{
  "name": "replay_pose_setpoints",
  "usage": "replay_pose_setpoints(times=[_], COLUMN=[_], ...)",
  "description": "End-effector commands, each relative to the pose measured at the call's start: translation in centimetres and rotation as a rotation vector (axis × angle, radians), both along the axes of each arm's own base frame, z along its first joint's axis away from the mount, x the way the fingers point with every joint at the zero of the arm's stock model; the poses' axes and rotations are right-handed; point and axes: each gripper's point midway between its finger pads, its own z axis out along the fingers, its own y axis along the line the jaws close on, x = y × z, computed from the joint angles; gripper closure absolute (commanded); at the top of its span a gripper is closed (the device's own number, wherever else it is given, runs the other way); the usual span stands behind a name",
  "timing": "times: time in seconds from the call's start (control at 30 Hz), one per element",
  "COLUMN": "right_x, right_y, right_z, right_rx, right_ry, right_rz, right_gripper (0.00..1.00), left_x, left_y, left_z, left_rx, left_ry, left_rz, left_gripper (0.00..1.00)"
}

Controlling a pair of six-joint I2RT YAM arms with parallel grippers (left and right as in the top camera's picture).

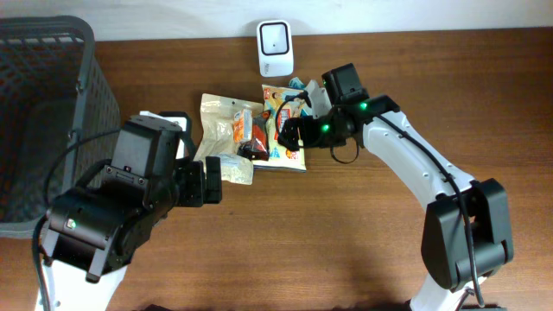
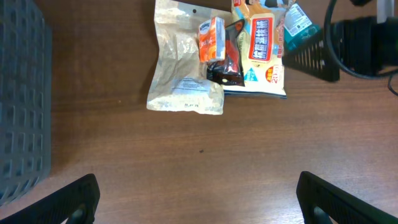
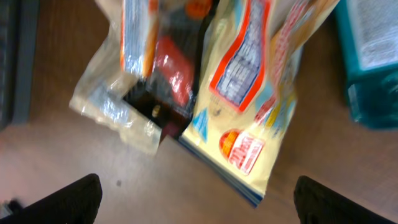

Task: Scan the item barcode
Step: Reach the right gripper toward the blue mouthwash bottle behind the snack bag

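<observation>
A heap of snack packets lies mid-table: a beige pouch [image 1: 216, 121], a small orange packet [image 1: 241, 127], a dark red-and-black packet [image 1: 257, 138], a yellow snack bag [image 1: 285, 154] and a teal packet [image 1: 300, 86]. The white barcode scanner [image 1: 275, 47] stands at the back edge. My right gripper [image 1: 289, 136] hovers open just over the yellow bag [image 3: 261, 93], with nothing between its fingers [image 3: 74, 199]. My left gripper [image 1: 216, 180] is open over bare wood in front of the beige pouch [image 2: 180, 81], holding nothing.
A dark grey mesh basket [image 1: 43, 112] fills the far left of the table. A white object [image 1: 168, 117] peeks out beside the left arm. Bare wood stretches in front of and to the right of the heap.
</observation>
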Motion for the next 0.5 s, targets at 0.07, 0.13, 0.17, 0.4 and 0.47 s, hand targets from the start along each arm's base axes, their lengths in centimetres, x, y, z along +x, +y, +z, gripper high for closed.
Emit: replay_pose_setpoints(times=[0.07, 0.13, 0.17, 0.4, 0.47], right_x=[1.7, 1.9, 2.0, 2.0, 1.9], right_y=[-0.4, -0.5, -0.4, 0.2, 0.5], right_z=[-0.2, -0.9, -1.8, -5.1, -5.8], right_rx=[-0.025, -0.036, -0.040, -0.048, -0.049], right_ry=[-0.050, -0.042, -0.030, 0.044, 0.054], right_rz=[-0.042, -0.046, -0.045, -0.068, -0.066], right_gripper=[0.02, 0.02, 0.02, 0.02, 0.02], left_x=[0.0, 0.0, 0.0, 0.0, 0.0], left_y=[-0.2, -0.2, -0.2, -0.2, -0.2], left_z=[0.0, 0.0, 0.0, 0.0, 0.0], left_rx=[-0.007, -0.007, -0.007, -0.007, -0.007], left_ry=[0.001, 0.001, 0.001, 0.001, 0.002], left_rz=[-0.001, -0.001, -0.001, -0.001, -0.001], left_gripper=[0.01, 0.01, 0.01, 0.01, 0.01])
